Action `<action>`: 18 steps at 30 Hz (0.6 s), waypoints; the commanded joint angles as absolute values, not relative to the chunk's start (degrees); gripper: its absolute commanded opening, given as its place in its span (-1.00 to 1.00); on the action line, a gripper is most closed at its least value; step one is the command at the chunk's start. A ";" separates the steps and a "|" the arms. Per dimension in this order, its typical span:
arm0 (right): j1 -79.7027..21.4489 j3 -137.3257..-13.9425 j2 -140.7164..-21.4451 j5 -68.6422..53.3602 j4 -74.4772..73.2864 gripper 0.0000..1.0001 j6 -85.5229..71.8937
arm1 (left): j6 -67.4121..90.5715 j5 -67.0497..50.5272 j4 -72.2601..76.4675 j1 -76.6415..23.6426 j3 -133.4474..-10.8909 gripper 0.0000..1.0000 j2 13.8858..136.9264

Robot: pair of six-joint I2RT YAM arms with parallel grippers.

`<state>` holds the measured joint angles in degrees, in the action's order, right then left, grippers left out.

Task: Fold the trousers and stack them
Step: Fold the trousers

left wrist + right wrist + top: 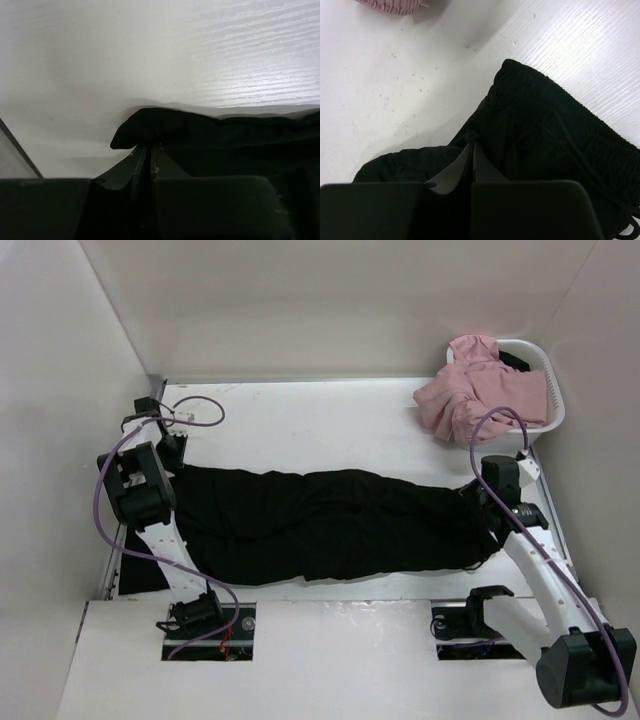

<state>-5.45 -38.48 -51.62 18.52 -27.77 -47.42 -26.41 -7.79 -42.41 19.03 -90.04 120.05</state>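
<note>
Black trousers (320, 522) lie stretched across the table, waistband to the right, leg ends to the left. My left gripper (172, 462) is shut on the far edge of the leg end (150, 129). My right gripper (478, 498) is shut on a pinch of cloth next to the ribbed waistband (560, 107) with its drawstring. The left gripper holds cloth close to the table top, the right one well above it. The near part of the left leg end is hidden behind my left arm.
A white laundry basket (553, 400) at the back right holds pink trousers (478, 390) that spill over its rim onto the table; a bit of pink cloth (390, 6) shows in the right wrist view. White walls enclose the table on three sides.
</note>
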 commanded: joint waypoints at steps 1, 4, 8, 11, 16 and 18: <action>-4.09 -40.87 -52.82 19.08 -24.18 -1.00 -46.14 | -26.19 -8.52 -41.41 18.51 -86.66 -1.00 117.34; -1.98 -42.35 -55.54 16.45 -21.19 -1.00 -45.18 | -24.88 -7.39 -35.35 17.89 -88.76 -1.00 113.05; 1.79 -48.24 -56.17 13.89 -16.45 -1.00 -43.07 | -24.69 -5.10 -27.61 18.41 -97.10 -1.00 105.05; 5.04 -51.32 -54.06 11.17 -14.24 -1.00 -41.84 | -26.80 -6.93 -27.33 19.99 -101.33 -1.00 100.13; 7.52 -45.99 -47.21 7.47 -16.51 -1.00 -43.67 | -32.24 -11.78 -29.27 22.02 -85.65 -0.96 86.34; 7.34 -40.37 -43.26 8.08 -18.71 -1.00 -46.65 | -34.36 -11.60 -29.44 23.07 -75.02 -0.95 80.45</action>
<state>6.81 -45.56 -47.03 8.64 -17.74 -44.14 -29.61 -10.31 -26.87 21.74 -86.11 84.97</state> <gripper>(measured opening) 0.005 0.028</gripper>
